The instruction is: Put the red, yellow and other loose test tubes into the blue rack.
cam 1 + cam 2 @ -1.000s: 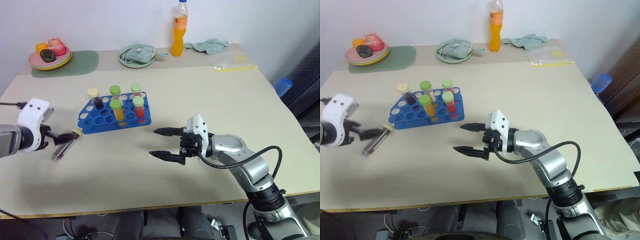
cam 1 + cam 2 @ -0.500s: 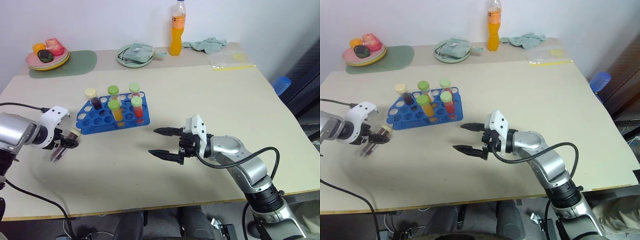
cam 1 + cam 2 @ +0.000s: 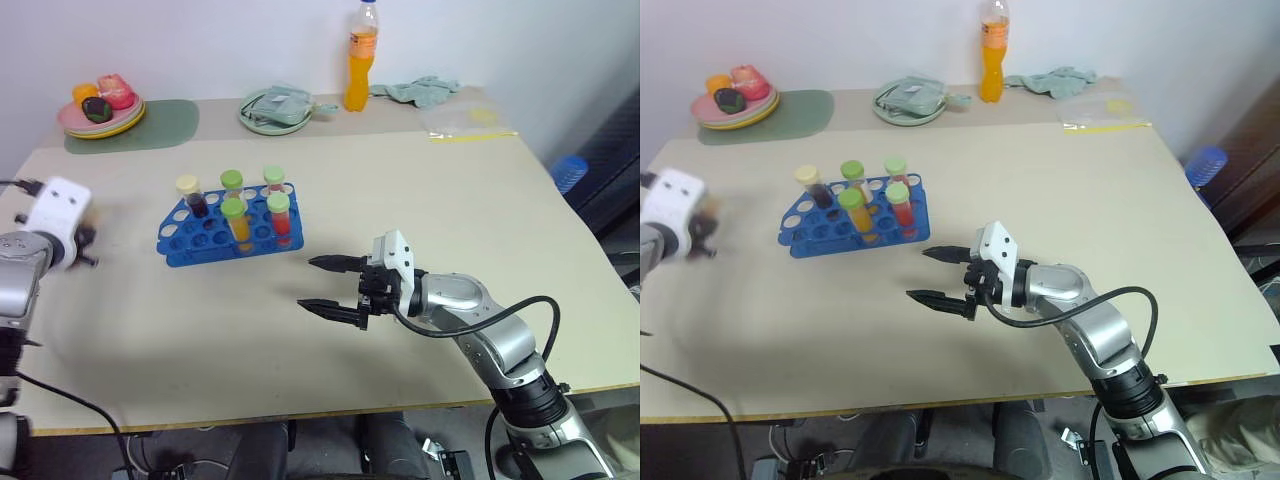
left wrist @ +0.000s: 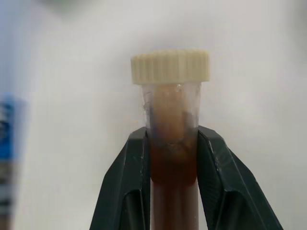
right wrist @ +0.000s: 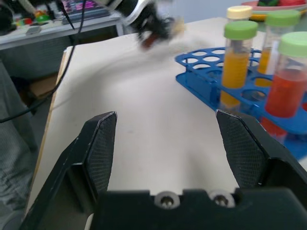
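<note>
Left hand (image 4: 173, 153) is pinching a cream-capped test tube (image 4: 172, 143) of dark brown liquid just below the cap, one finger (image 4: 129, 182) on each side of the tube body. In the head views this hand sits at the left edge of the counter (image 3: 400, 190), well apart from the blue rack (image 3: 228, 228) and raised off the surface. Right hand (image 3: 325, 285) hovers over the middle of the counter with its fingers spread and nothing between them, pointing toward the rack.

Progress, judged from the layout: five capped tubes already stand upright in the rack, among them a green-capped yellow tube (image 3: 236, 222) and a green-capped red tube (image 3: 279, 217). The brown tube is lifted but not yet racked. No other loose tube lies on the counter, so this one is probably the last. Remaining work: carry it to the rack, stand it cap-up over a free hole, and lower it in.

Hard to make out: the left hand is blurred in both head views, so the tube cannot be seen there. Its lower end is cut off in the left wrist view. Which rack holes are free is partly hidden by the standing tubes.
</note>
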`<move>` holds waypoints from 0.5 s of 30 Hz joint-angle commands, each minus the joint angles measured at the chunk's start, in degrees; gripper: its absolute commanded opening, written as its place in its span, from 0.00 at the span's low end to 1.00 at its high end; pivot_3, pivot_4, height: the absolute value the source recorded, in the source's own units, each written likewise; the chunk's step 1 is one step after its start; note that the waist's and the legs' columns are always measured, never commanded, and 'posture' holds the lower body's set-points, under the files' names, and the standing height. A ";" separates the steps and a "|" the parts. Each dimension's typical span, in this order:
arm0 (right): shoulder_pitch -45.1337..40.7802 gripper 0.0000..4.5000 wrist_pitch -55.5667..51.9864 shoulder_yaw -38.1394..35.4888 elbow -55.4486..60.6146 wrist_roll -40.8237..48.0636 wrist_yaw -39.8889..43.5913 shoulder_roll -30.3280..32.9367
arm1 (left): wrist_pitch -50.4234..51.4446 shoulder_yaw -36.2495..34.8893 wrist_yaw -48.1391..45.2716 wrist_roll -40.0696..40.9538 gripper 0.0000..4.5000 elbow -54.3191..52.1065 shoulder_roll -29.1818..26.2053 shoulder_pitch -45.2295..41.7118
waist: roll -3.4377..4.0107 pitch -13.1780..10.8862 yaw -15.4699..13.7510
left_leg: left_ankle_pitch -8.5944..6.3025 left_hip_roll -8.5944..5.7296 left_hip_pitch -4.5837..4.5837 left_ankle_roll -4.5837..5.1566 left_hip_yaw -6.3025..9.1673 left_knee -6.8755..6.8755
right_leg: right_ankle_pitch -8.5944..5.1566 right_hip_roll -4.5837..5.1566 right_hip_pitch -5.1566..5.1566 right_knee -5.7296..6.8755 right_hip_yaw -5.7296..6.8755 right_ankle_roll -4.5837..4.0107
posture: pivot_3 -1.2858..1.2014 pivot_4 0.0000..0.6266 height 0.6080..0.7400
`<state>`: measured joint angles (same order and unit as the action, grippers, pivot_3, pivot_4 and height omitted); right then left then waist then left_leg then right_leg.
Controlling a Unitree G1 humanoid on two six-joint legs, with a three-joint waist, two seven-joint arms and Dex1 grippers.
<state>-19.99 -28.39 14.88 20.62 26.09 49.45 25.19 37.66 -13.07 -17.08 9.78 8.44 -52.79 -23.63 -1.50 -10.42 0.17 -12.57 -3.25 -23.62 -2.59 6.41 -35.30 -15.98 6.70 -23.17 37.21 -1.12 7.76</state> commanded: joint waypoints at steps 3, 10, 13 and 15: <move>-0.49 0.81 0.11 -0.93 1.17 1.50 0.94 -0.41 | -16.59 -14.46 7.39 5.74 0.16 -28.02 18.93 10.16 | -0.08 0.06 0.38 | -0.03 -0.05 0.00 0.04 -0.10 -0.07 | 0.03 0.11 0.03 -0.02 -0.07 0.05 | 0.52 0.24 1.00; -1.77 0.81 0.43 -0.13 -0.19 1.37 2.78 -0.91 | -26.15 -0.64 17.60 -5.86 0.16 -34.67 35.65 13.08 | -0.07 0.08 0.32 | 0.01 -0.11 0.07 -0.03 -0.18 -0.06 | 0.08 -0.07 0.10 0.01 -0.03 -0.03 | 0.52 0.24 1.00; -1.85 0.81 0.48 -0.09 -0.24 1.14 2.90 -1.04 | -28.55 2.03 20.18 -9.91 0.16 -32.33 38.21 13.43 | -0.07 0.08 0.40 | 0.01 -0.14 0.12 -0.02 -0.21 -0.05 | 0.08 -0.07 0.15 -0.01 -0.03 -0.03 | 0.52 0.24 1.00; -1.62 0.81 0.35 -0.16 0.10 1.00 2.54 -1.09 | -29.37 3.08 22.06 -12.68 0.16 -29.90 39.30 13.49 | -0.07 0.08 0.49 | 0.01 -0.15 0.12 -0.01 -0.21 -0.05 | 0.08 -0.09 0.14 -0.01 -0.03 -0.02 | 0.52 0.24 1.00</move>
<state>-21.01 -28.44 15.12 19.78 26.60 52.01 24.63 10.17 -9.86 3.16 -0.29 -21.58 -13.49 -10.19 -1.57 -10.34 0.66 -12.56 -3.38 -23.50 -2.61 6.21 -35.35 -15.90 6.58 -23.03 37.21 -1.15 7.73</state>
